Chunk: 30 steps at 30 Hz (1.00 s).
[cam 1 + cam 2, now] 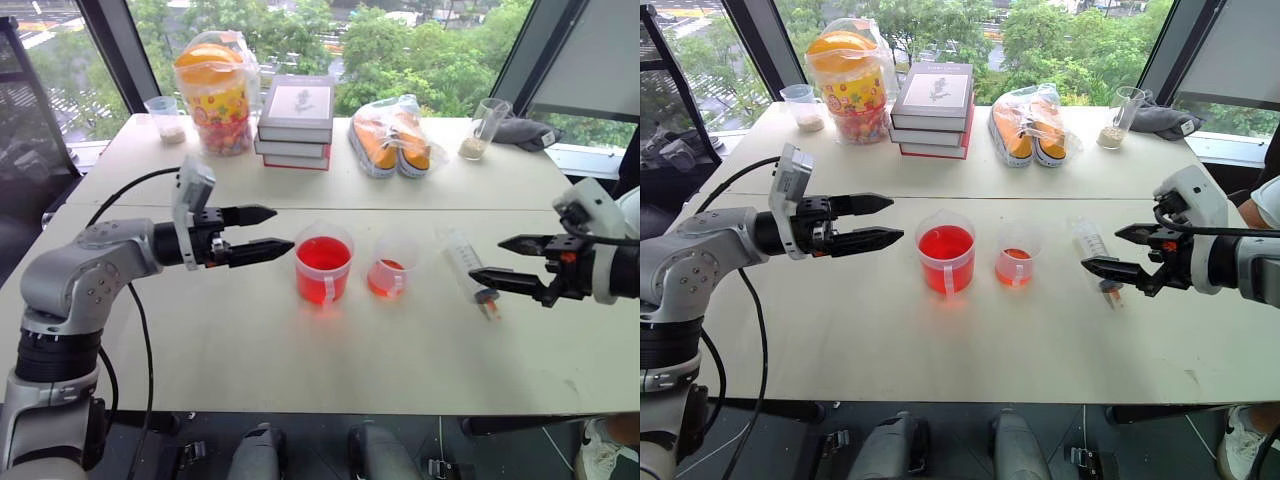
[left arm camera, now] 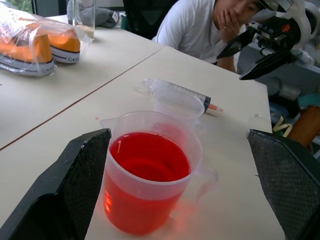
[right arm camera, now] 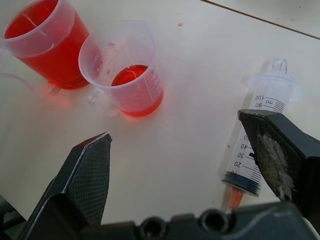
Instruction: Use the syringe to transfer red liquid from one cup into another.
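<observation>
Red liquid (image 1: 322, 254) in both cups, syringe (image 1: 468, 270) flat on the table (image 1: 300, 360).
My left gripper (image 1: 268, 232) is spread just beside the beaker (image 1: 323, 264); my right gripper (image 1: 502, 262) is spread, empty, by the syringe, small cup (image 1: 388, 268) beyond its fingertips.

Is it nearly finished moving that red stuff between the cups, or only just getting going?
Hard to say. The smaller cup already holds a little red liquid, while the larger beaker is still well filled. Nothing is in hand: the left gripper and right gripper are both open and empty, and the syringe lies on the table, plunger pushed in. Picking it up, drawing and squirting would come next.
</observation>
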{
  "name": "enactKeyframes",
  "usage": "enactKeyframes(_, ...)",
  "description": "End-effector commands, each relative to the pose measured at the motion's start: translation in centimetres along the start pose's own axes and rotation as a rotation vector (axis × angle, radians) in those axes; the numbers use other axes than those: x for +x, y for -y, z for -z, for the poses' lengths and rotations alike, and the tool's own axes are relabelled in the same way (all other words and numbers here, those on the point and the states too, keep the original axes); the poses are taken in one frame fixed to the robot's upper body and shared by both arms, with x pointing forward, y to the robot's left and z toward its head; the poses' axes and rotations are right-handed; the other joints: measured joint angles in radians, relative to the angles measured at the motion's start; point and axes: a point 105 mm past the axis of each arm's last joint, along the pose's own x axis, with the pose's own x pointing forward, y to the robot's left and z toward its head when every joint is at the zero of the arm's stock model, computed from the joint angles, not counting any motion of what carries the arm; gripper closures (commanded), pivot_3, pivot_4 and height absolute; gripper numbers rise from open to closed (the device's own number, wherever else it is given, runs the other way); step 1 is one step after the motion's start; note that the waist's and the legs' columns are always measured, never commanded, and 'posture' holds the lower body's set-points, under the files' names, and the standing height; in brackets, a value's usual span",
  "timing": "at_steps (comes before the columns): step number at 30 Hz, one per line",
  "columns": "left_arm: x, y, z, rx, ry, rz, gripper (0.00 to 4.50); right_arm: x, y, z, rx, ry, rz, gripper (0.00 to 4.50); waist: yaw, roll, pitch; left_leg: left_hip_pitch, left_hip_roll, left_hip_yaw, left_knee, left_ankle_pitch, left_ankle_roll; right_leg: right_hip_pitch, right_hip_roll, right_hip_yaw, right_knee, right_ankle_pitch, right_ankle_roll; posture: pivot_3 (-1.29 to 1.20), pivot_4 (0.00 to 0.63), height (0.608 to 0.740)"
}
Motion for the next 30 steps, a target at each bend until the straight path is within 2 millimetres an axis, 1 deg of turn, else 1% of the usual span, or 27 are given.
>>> enactKeyframes(1,-0.3,0.1,-0.4,0.047,-0.008,-0.014,0.0,-0.5,-0.1,-1.4,-0.055,0.04,0.019,0.06,0.0,0.0,0.0,0.0,0.0,0.0,0.0,0.0,0.0,0.0,0.0,0.0,0.0,0.0,0.0,0.0,0.15,0.74)
enactKeyframes(5,-0.5,0.2,-1.0,0.036,0.026,-0.028,0.0,-0.4,0.1,-1.5,-0.053,0.046,0.026,0.06,0.0,0.0,0.0,0.0,0.0,0.0,0.0,0.0,0.0,0.0,0.0,0.0,0.0,0.0,0.0,0.0,0.15,0.74)
enactKeyframes(12,-0.5,0.5,-0.9,0.038,0.025,-0.027,0.0,-0.5,0.5,-1.8,-0.053,0.05,0.038,0.06,0.001,0.0,0.0,0.0,0.0,0.0,0.0,0.0,0.0,0.0,0.0,0.0,0.0,0.0,0.0,0.0,0.15,0.74)
enactKeyframes(21,-0.7,0.8,-0.2,0.01,0.0,-0.031,0.0,-0.1,0.9,-1.2,-0.06,0.008,0.038,0.06,0.0,0.0,0.0,0.0,0.0,0.0,0.0,0.0,0.0,0.0,0.0,0.0,0.0,0.0,0.0,0.0,0.15,0.74)
enactKeyframes(27,0.0,0.8,-0.3,0.021,0.015,-0.02,0.0,0.1,2.1,-1.4,-0.027,0.002,0.077,0.06,0.0,0.0,0.0,0.0,0.0,0.0,0.0,0.0,0.0,0.0,0.0,0.0,0.0,0.0,0.0,0.0,0.15,0.74)
enactKeyframes(30,0.4,0.8,-0.4,0.025,0.023,-0.009,0.0,0.5,3.3,-1.1,0.028,-0.06,0.121,0.06,-0.002,0.0,0.0,0.0,0.0,0.0,0.0,0.0,0.0,0.0,0.0,0.0,0.0,0.0,0.0,0.0,0.15,0.74)
